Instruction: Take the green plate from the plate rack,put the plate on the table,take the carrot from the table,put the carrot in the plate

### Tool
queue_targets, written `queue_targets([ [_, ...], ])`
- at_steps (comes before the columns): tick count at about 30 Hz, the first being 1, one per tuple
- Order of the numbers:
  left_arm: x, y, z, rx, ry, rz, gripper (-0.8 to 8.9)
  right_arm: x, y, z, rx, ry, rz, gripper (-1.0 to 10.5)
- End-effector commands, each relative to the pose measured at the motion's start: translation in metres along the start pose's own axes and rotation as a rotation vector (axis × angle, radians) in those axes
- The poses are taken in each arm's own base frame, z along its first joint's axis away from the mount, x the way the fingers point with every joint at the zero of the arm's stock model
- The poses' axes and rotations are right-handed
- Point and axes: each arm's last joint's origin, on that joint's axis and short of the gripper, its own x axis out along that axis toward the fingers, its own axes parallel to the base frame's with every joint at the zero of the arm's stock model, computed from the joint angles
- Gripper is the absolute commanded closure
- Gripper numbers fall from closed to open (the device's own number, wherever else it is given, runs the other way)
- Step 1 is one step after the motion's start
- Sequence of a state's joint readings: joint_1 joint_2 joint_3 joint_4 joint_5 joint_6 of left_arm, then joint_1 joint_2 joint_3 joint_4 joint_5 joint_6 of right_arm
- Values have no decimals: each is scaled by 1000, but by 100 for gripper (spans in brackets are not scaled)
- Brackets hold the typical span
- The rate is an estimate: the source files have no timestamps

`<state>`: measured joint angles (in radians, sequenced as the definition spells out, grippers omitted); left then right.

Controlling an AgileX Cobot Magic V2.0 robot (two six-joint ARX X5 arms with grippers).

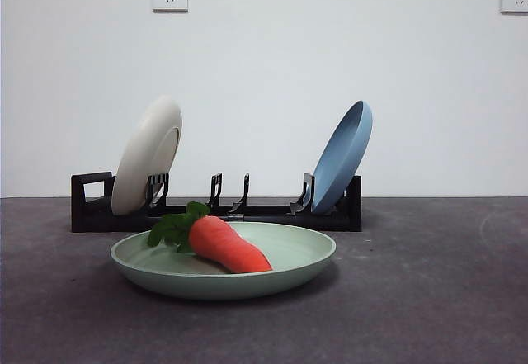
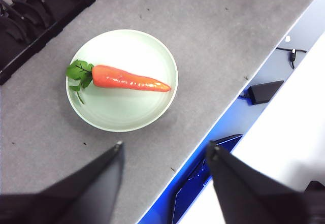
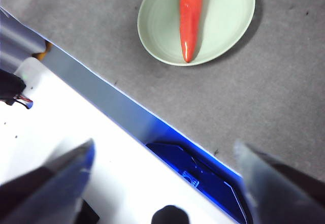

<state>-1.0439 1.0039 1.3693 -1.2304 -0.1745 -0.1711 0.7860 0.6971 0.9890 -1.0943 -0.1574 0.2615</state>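
Lying glossy, tapered carrot (image 1: pixel 224 244) in matte round green plate (image 1: pixel 293 271).

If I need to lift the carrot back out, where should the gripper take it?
Probably from above, across the carrot at its thick orange part just short of the leaves. It lies flat in the green plate, whose raised rim blocks a low side approach, and the tip tapers too thin.

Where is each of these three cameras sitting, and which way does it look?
Front: low at table height, looking level at carrot in plate, rack behind; no arm shows.
Left wrist: above, looking down at plate; left gripper open.
Right wrist: above the table's edge, looking down; right gripper open.
All three share plate and carrot.
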Motion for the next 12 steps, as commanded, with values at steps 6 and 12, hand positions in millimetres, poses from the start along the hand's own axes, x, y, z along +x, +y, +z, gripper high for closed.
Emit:
queue_targets([
  [6, 0, 0, -1, -19, 2, -2, 822, -1, 0, 0, -23, -12, 0, 949],
  [12, 0, 0, 0, -17, 0, 5, 815, 0, 0, 0, -19, -11, -2, 946],
])
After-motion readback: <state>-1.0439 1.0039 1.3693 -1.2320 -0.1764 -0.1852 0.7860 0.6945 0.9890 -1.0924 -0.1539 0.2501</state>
